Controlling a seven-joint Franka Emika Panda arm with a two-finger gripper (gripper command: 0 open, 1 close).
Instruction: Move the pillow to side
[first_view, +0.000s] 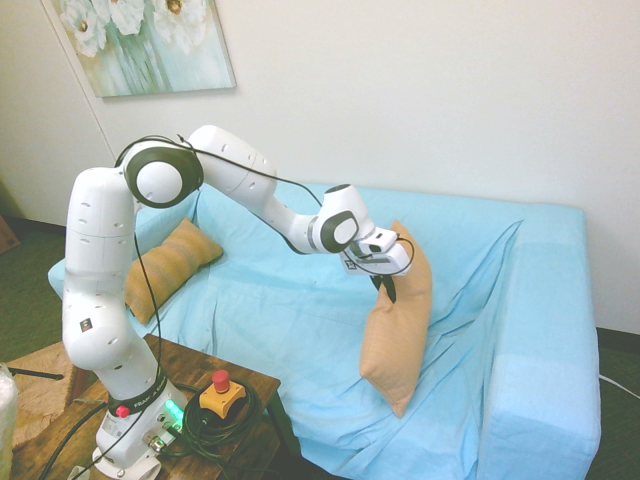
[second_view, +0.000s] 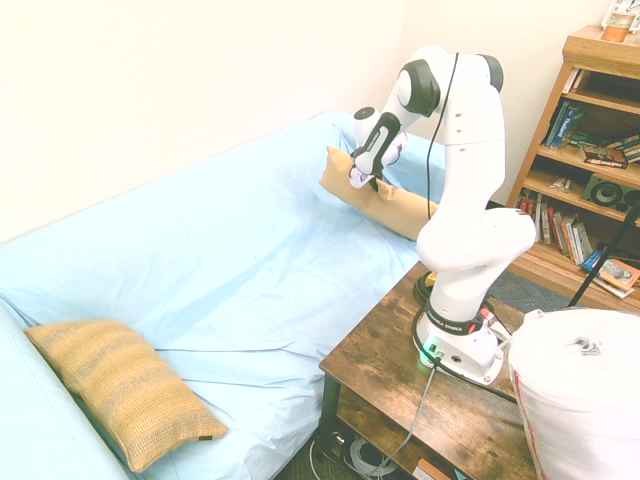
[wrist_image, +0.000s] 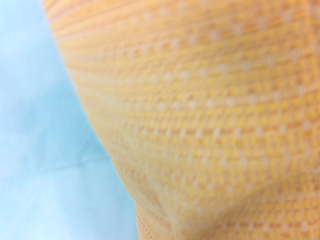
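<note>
The light orange-tan pillow (first_view: 400, 320) hangs on edge above the blue-covered sofa seat, its lower corner near the seat's front. My gripper (first_view: 386, 287) is shut on the pillow's upper edge, the dark fingers pinching the fabric. From the other side, the pillow (second_view: 385, 202) and gripper (second_view: 372, 183) show at the sofa's far end. The wrist view is filled by the pillow's woven cloth (wrist_image: 210, 115), blurred. The side, a boxy armrest (first_view: 545, 380) draped in light blue, stands just right of the pillow, with creases fanning toward it.
A darker striped cushion (first_view: 170, 265) leans at the sofa's other end (second_view: 125, 390). A wooden table (second_view: 400, 390) bearing the arm stands in front of the sofa. A bookshelf (second_view: 590, 150) stands behind it, and a white bag (second_view: 580, 390) stands near the table.
</note>
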